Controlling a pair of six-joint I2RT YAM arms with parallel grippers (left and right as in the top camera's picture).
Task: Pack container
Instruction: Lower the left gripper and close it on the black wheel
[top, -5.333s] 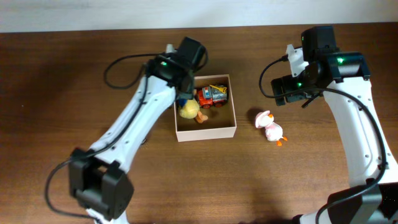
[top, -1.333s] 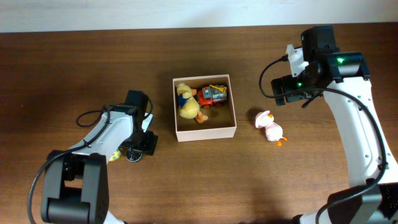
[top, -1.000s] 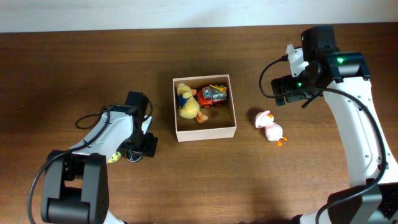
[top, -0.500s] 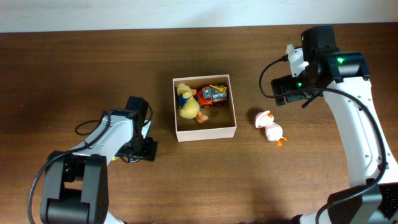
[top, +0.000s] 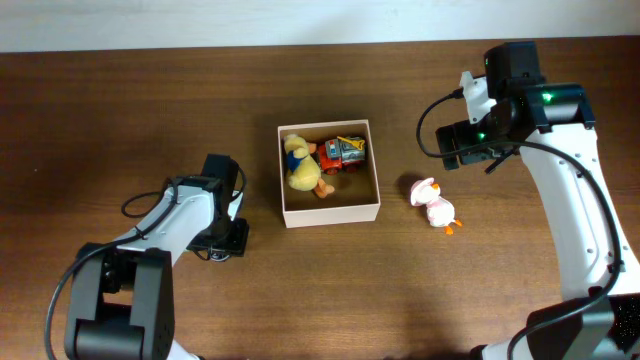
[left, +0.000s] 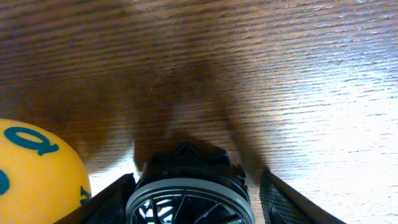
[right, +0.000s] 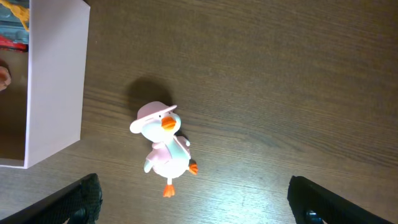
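Cardboard container (top: 332, 213) (duck (top: 303, 173), truck (top: 343, 154) inside)

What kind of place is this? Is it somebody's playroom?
Probably a robot test bench, not a playroom: a left arm and a right arm stand at a wooden table, with a container holding toys and a pink duck toy lying beside it.

Between the left fingers (left: 280, 199), a black ribbed wheel (left: 189, 186) is running off the bottom edge; whether they are pressing it is not showing. Beside them, a yellow ball (left: 34, 171) is being cut by the frame. Ahead of the right fingers (right: 78, 199), off to one side, the container (right: 56, 81) is being cropped, its contents showing only as slivers.
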